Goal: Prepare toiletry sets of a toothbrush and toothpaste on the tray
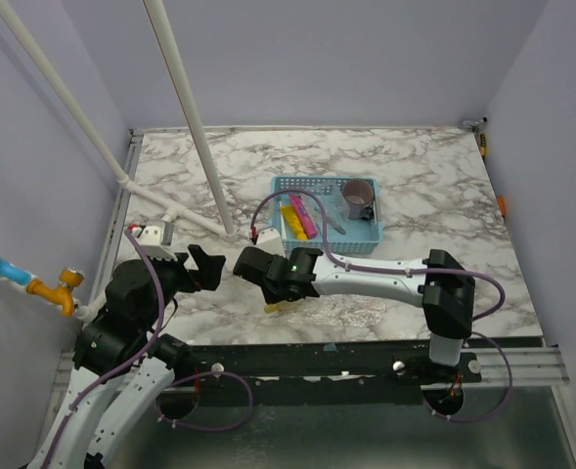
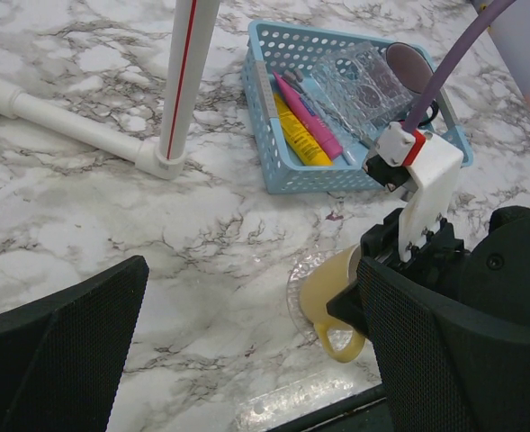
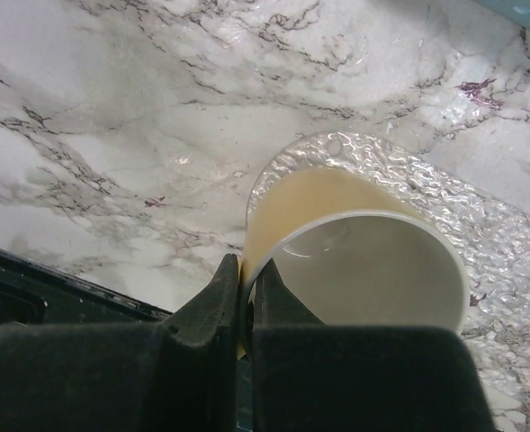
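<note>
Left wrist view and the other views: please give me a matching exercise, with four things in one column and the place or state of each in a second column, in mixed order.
Things:
1. yellow mug
2. pink tube
3. left gripper
4. white pipe

Place or state:
A. open, holding nothing
B. rises from the marble table, left of the basket
C. lies in the blue basket
D. rim pinched by the right gripper, over the clear plate

Pairs: 1-D, 2-C, 3-A, 4-B.
</note>
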Motion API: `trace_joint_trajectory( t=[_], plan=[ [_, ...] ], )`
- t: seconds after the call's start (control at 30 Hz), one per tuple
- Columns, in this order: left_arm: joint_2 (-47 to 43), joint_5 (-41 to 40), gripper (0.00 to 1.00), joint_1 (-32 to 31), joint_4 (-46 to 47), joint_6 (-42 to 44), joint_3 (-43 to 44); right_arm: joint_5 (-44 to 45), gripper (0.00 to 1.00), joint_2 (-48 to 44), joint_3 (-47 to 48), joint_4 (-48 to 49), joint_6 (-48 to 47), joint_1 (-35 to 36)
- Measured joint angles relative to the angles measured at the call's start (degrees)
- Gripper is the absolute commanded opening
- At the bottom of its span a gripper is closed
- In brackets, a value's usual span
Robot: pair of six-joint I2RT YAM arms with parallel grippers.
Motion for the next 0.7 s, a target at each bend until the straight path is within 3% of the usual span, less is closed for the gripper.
trace_joint_trajectory(
  t=[0.27,0.43,0.7],
  plan=[
    [0.0,0.0,0.99,0.0,0.0,0.0,0.0,-0.2,0.01,0.6,0.0,0.1,0.3,0.6],
    [0.0,0.0,0.99,0.0,0.0,0.0,0.0,-0.3,0.17,0.8,0.0,0.3,0.5,0.8],
    [0.0,0.0,0.99,0.0,0.0,0.0,0.0,-0.2,0.25,1.0,0.0,0.3,0.8,1.7]
  ],
)
